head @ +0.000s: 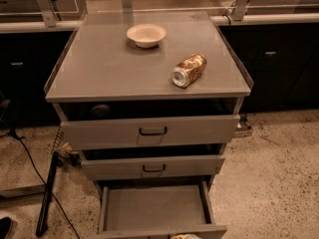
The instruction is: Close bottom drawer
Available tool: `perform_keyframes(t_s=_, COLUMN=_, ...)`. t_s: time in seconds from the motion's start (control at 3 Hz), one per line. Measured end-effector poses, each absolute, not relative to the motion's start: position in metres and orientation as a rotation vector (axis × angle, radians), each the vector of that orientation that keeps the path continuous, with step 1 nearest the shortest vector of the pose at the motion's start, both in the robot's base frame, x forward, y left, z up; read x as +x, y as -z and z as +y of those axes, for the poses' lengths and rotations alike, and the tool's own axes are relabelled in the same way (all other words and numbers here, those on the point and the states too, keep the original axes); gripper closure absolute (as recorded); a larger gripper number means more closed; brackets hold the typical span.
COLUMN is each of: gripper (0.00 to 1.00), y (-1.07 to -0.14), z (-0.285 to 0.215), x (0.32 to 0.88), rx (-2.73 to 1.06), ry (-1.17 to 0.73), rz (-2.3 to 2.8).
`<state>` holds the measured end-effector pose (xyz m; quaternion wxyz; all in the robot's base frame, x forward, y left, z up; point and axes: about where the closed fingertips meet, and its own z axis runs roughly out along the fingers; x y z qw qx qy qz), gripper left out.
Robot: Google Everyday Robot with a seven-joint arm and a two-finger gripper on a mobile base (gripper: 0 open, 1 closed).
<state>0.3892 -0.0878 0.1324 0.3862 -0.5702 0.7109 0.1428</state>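
Note:
The bottom drawer is the lowest of the grey cabinet's three drawers. It is pulled far out, and its plain grey tray is empty. Its front panel lies at the bottom edge of the camera view, with the handle cut off. The gripper shows only as a small pale tip at the bottom edge, right at the drawer's front panel. The rest of the arm is out of view.
The top drawer and the middle drawer stand slightly open. On the cabinet top sit a white bowl and a can lying on its side. Black cables and a stand lie on the floor at left.

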Motion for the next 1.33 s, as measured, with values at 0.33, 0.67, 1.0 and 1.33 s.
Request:
perform_keyframes(t_s=0.33, gripper=1.00, y=-0.128, z=-0.087, x=0.405, rx=-1.423, ry=-0.310, rz=1.762)
perform_keyframes(t_s=0.67, gripper=1.00, y=-0.126, z=-0.082, x=0.426, rx=-1.399, ry=-0.267, rz=1.701)
perform_keyframes(t_s=1.0, gripper=1.00, y=-0.125, z=-0.076, x=0.455, rx=-1.381, ry=-0.229, rz=1.646)
perform_keyframes(t_s=1.33, gripper=1.00, y=-0.125, z=-0.064, x=0.504, rx=-1.353, ry=-0.197, rz=1.594)
